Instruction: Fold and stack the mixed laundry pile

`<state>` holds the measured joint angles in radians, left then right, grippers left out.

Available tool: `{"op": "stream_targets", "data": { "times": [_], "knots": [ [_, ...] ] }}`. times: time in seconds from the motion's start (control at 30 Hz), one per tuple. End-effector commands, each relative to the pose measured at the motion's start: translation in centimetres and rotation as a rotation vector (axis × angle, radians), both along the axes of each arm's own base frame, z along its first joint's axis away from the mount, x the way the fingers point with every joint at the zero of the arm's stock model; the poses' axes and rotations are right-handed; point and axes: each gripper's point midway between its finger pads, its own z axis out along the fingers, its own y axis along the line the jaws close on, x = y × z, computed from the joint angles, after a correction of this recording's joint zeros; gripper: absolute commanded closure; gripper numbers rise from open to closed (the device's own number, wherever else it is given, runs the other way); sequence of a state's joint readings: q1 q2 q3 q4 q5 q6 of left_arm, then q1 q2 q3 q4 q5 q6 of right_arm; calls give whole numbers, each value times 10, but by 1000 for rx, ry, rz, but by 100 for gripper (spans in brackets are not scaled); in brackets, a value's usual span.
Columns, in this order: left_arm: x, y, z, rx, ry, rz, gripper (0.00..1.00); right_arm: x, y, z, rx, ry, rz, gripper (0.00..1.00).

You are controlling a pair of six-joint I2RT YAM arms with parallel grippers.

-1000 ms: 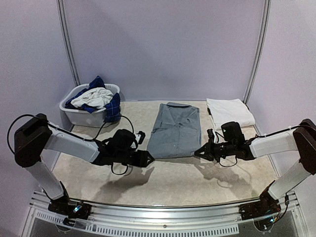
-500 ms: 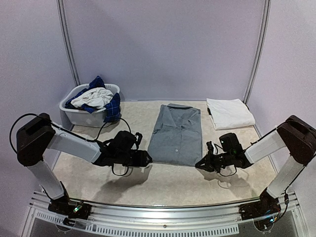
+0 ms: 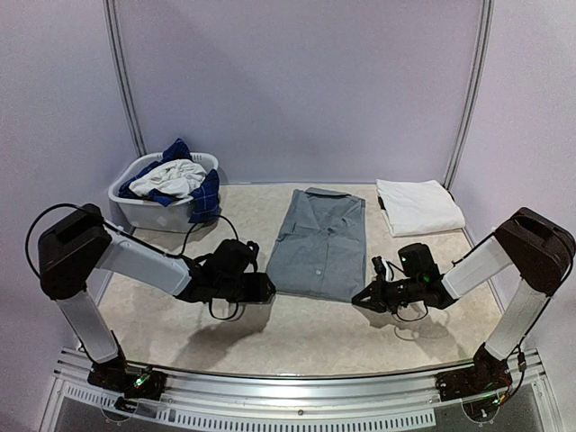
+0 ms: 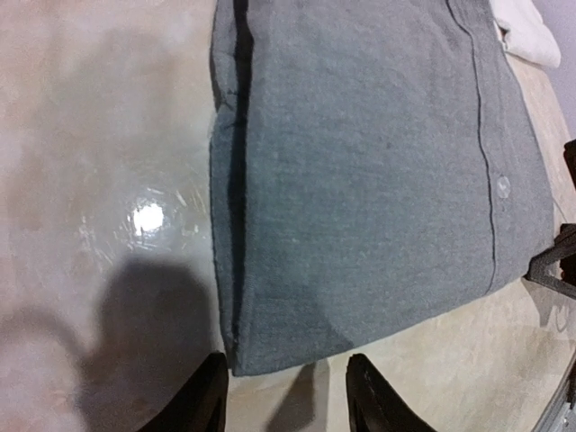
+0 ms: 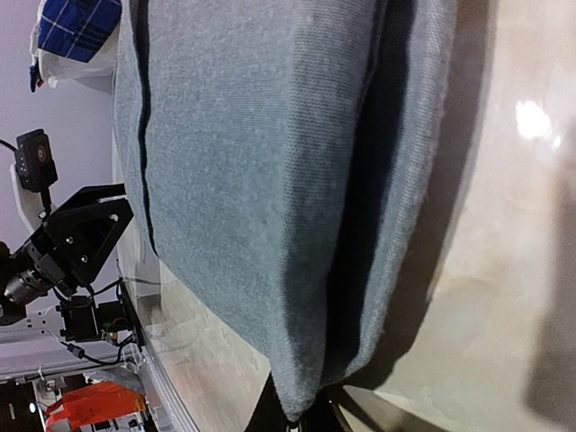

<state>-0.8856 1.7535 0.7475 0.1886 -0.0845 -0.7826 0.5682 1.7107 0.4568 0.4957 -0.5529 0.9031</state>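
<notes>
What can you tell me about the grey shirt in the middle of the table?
The grey shirt looks like soft woven cloth, with a collar at the far end and a button strip down the front. It lies folded lengthwise into a long flat rectangle on the table. The right gripper pinches its near right corner. The left gripper is open at the near left corner, not clearly touching.

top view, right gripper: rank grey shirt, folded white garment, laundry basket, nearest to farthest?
From the right gripper, top view:
1. grey shirt: centre, its near right corner at the fingertips.
2. folded white garment: far right, beyond the gripper.
3. laundry basket: far left corner, across the shirt.
</notes>
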Motion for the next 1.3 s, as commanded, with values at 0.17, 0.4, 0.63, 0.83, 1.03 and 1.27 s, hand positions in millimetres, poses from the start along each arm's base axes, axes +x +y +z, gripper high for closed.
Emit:
{"op": "stream_targets", "data": {
  "times": [0.17,0.4,0.63,0.83,1.03,1.27],
  "knots": [
    [8,3,-22,39,24,54,56,-23,-26,-35,-135,101,-21,98],
    [9,-4,-19,16,20,41,89,-22,-25,-34,-135,102,-19,98],
    [-1,-13,10,17,-68,-14,100,-20,-22,-12,-137,80,4,98],
    [-21,-15,52,52,-136,-40,100,-29,-14,47,-97,-16,71,98],
    [-49,-23,95,69,-177,-108,100,-52,-11,112,-40,-134,113,99],
    [-69,-38,155,62,-284,-162,100,-58,-25,173,-22,-257,85,99]
  ]
}}
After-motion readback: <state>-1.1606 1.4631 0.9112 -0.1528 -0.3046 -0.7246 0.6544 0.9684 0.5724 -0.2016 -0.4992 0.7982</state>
